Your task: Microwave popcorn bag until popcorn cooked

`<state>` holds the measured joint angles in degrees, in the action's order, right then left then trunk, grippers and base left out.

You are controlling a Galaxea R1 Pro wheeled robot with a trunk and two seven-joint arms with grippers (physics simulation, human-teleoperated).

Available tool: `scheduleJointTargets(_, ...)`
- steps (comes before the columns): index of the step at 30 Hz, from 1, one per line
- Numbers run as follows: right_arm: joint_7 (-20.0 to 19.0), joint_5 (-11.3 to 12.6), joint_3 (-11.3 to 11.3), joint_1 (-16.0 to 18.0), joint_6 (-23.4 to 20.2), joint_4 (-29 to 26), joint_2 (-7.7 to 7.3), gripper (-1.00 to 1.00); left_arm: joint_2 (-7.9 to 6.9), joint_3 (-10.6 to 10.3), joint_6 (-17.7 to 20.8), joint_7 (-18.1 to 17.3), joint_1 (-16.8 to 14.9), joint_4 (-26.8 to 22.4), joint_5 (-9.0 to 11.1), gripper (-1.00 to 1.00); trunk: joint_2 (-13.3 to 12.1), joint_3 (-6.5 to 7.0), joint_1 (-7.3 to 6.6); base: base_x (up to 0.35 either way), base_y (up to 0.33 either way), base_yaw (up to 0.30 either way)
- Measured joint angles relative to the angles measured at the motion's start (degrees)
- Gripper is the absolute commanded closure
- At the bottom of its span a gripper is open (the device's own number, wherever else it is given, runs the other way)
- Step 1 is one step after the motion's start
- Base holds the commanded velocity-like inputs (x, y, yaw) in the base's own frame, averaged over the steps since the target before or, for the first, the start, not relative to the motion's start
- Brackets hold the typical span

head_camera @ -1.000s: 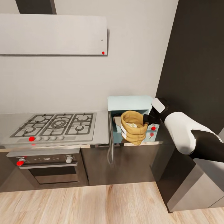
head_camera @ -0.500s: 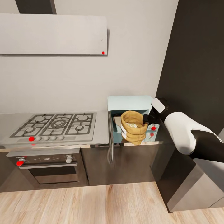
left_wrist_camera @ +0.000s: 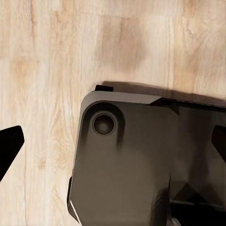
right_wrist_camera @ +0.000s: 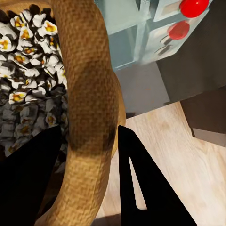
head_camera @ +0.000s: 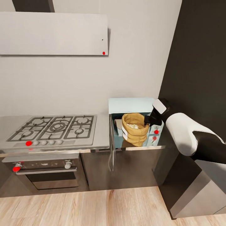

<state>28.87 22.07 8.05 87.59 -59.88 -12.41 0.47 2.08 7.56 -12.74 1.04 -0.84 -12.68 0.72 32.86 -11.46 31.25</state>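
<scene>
Gripping: right gripper (right_wrist_camera: pixel 89 155) pinches the popcorn bag (head_camera: pixel 135 129) by its rolled rim, keeping it upright.
Place: bag at the microwave (head_camera: pixel 131 108) mouth, door swung open at 9 o'clock.
Left gripper (left_wrist_camera: pixel 113 150): fingers spread wide, holding nothing.

Evenly lit, soft simulator render with no clear light source. Faint glare on the grey countertop (head_camera: pixel 102 138). Soft shadow on the wood floor (left_wrist_camera: pixel 56 56) in the left wrist view. Mild blur throughout; wide-angle stretch at edges.
</scene>
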Motion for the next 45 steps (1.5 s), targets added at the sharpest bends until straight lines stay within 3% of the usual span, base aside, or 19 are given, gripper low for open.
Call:
scheduleJointTargets(8,-0.03,0.01,0.01,0.00,0.00,0.00,0.02,1.00,-0.14,0.00,0.00,-0.05,0.00,0.00,0.00,-1.00,0.01,0.00,-0.03,0.301,0.000,0.000)
scheduleJointTargets(45,-0.02,0.01,0.00,-0.06,0.00,0.00,0.02,1.00,-0.17,-0.09,0.00,-0.06,0.00,0.00,-0.05,-1.00,0.00,0.00,-0.02,0.087,0.000,0.000)
